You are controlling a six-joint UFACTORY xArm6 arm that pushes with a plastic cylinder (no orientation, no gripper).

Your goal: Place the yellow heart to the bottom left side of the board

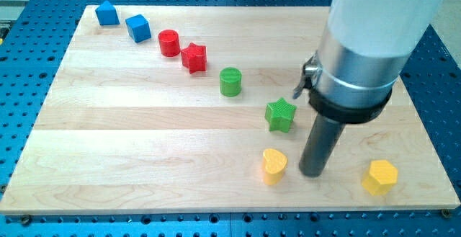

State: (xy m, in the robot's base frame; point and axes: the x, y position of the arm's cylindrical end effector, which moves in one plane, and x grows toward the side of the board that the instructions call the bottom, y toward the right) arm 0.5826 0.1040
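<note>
Gripperless rod; my tip (312, 173) just right of yellow heart (274, 165), lobes toward view's left, point toward tip.

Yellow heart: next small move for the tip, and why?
Probably a short push toward the view's left. My tip sits just right of the yellow heart, apparently a small gap away, near the board's bottom edge. The path left looks free of blocks; the green star lies above it.

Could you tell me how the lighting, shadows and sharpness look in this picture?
Camera view: even, soft light, no glare on the board; faint short shadows beside the yellow heart and green star; blocks sharp; my tip, right of the heart, sharp; the arm's pale upper part looks slightly soft.
</note>
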